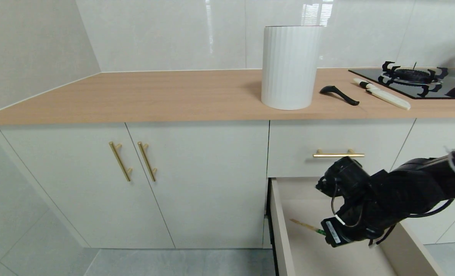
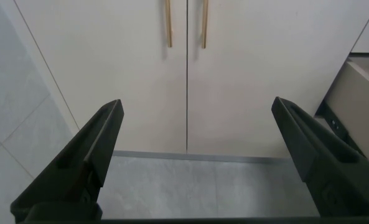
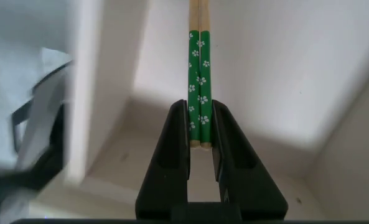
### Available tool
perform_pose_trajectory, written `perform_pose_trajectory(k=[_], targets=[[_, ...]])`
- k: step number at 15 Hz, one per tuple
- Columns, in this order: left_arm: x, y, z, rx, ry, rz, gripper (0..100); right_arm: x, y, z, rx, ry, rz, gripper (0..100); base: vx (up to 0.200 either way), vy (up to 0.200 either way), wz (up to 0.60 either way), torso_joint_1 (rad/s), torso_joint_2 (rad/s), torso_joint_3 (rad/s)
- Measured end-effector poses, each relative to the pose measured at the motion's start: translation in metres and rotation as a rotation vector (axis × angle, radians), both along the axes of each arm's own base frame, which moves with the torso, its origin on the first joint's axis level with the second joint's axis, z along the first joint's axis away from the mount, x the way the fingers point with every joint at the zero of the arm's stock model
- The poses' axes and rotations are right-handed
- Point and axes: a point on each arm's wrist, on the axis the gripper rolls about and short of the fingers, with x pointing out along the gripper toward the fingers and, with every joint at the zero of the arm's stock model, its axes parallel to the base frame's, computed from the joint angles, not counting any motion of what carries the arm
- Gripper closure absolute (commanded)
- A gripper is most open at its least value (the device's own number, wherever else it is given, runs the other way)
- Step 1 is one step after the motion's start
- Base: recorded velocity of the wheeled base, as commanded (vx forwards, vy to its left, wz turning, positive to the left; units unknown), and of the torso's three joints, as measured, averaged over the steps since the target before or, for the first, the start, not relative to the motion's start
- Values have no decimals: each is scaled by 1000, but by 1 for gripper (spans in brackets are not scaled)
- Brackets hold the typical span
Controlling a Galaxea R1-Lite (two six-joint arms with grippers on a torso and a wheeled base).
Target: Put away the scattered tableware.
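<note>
Head view: the right gripper is down inside the open drawer, closed on a pair of chopsticks by their green ends. The bare ends stick out toward the robot's left, above the drawer bottom. The low, nearly level hold looks meant to lay them flat rather than drop them. Whether the tips touch the bottom I cannot tell. On the counter a black utensil and a knife lie between the white canister and the hob. They are near each other but apart, and both probably remain to be put away.

Left wrist view: the left gripper is spread wide and carries nothing. It faces the closed doors low down near the floor, and the drawer side shows at the edge. It seems parked out of the way, leaving the drawer to the other arm.

Right wrist view: the right gripper pinches the chopsticks side by side near their flowered green ends, so the long bare part lies free ahead. They point into a corner of the drawer, with its pale walls around them. Holding them by the end keeps the fingers clear of the wood when the pair is set down, though a loose pair may roll apart on release.
</note>
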Motion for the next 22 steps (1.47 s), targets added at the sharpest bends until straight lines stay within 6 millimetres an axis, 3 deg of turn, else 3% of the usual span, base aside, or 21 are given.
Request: perform_pose_trajectory(k=[4,12,22], targets=[[0,0,0,0,0,0,0,13,5,-48,-89,70,-41,100,0,0,0,0,0,0],[0,0,0,0,0,0,0,24,11,-106,-143,89,-73,100,0,0,0,0,0,0],[0,0,0,0,0,0,0,21,19,-118,-118,74,-97,100,0,0,0,0,0,0]])
